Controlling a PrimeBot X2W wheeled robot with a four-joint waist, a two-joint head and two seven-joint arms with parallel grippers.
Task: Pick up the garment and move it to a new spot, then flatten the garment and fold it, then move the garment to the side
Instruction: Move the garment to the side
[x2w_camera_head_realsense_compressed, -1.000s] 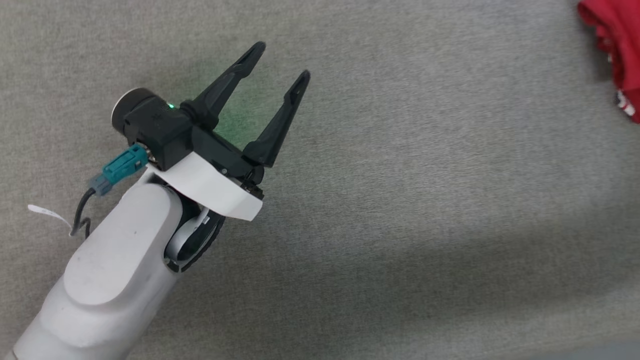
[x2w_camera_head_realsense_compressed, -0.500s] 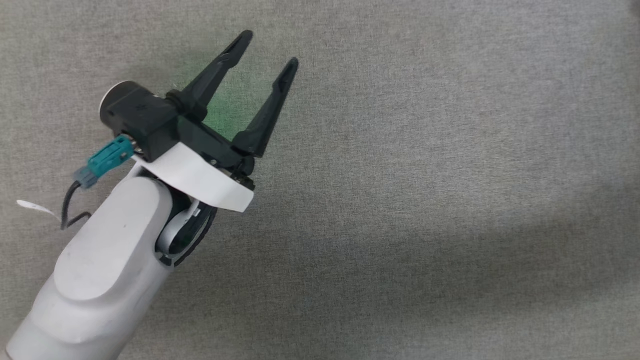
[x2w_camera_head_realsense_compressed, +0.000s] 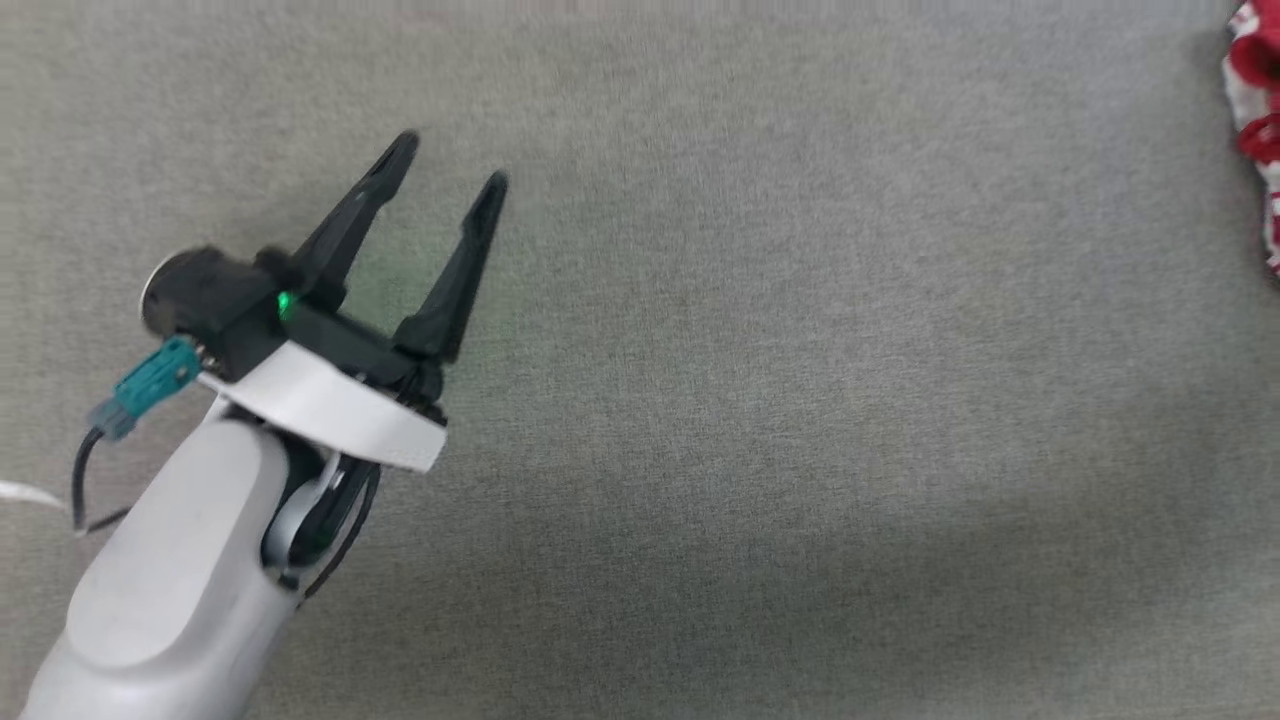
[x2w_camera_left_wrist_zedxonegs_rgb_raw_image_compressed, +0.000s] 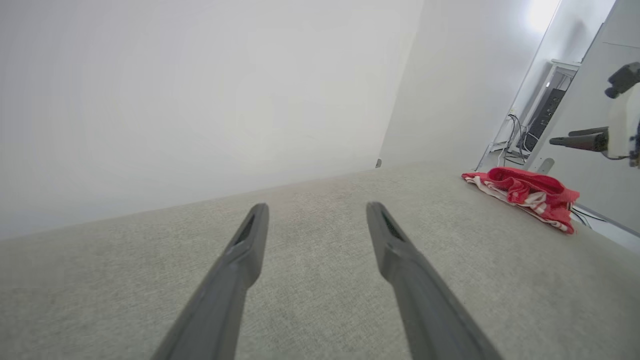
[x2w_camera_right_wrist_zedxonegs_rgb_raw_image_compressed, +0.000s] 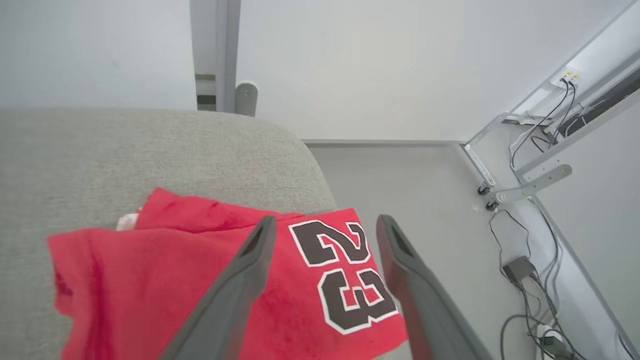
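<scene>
The garment (x2w_camera_right_wrist_zedxonegs_rgb_raw_image_compressed: 150, 270) sits right under the right gripper (x2w_camera_right_wrist_zedxonegs_rgb_raw_image_compressed: 326, 222), just past its fingertips, on the rounded corner of the grey upholstered surface (x2w_camera_head_realsense_compressed: 800, 400). The gripper's fingers are spread wide with nothing pinched between them, so the shirt is lying free. The left gripper (x2w_camera_head_realsense_compressed: 452, 160) is also wide and empty, hovering over bare fabric, with the shirt well off to its right.

My read is that this is the move-it-to-the-side step, pretty much at the end. From the left wrist view the shirt looks more like a bunched heap than a neat fold, though it's small and far off there, so I wouldn't swear to it.

The bit to watch: the "23" lettering (x2w_camera_right_wrist_zedxonegs_rgb_raw_image_compressed: 345, 275) end seems to hang over the corner, above the floor (x2w_camera_right_wrist_zedxonegs_rgb_raw_image_compressed: 430, 200). To do this well I'd lift the right gripper straight up so neither finger snags cloth. If it needs a nudge, pinch the part nearer the wrist and pull it inward from the edge.
</scene>
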